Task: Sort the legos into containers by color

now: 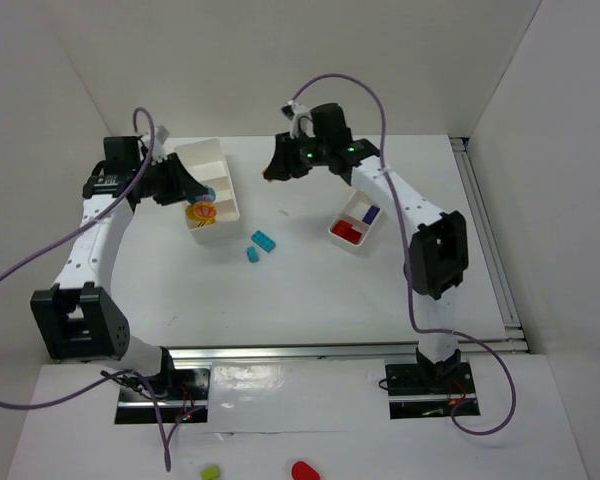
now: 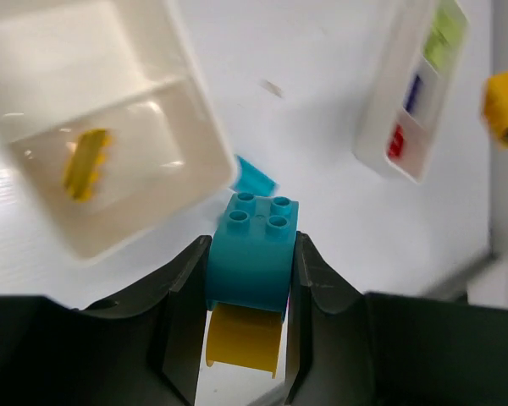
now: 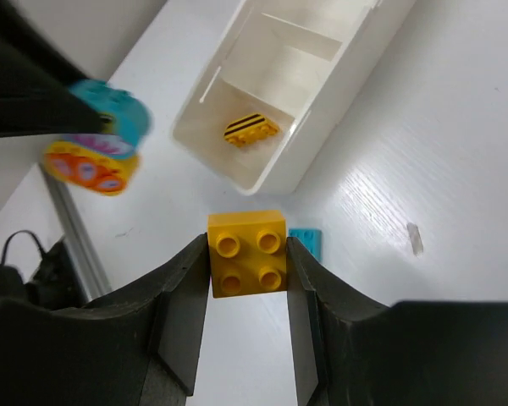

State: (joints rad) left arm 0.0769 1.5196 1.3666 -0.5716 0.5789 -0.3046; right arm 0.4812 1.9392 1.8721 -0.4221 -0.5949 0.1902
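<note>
Careful now: your left gripper [image 2: 250, 258] is clamped on a cyan brick [image 2: 256, 241] that has a yellow piece [image 2: 244, 338] stuck underneath, and it hangs over the tray [image 2: 199, 127]. Release there and both colours likely land in one compartment. The nearest one already holds a striped yellow brick [image 2: 86, 162], so the cyan would end up missorted. Two loose cyan bricks [image 1: 264, 240] lie on the table [image 1: 310, 290] between the tray and the small box [image 1: 336, 233], not yet sorted. Your right gripper [image 3: 247, 254] is closed on a plain yellow brick [image 3: 247, 252], pinched by its side faces above the table near the tray's end. If both arms go for the tray together, the fingers could knock each other or shove the tray.
</note>
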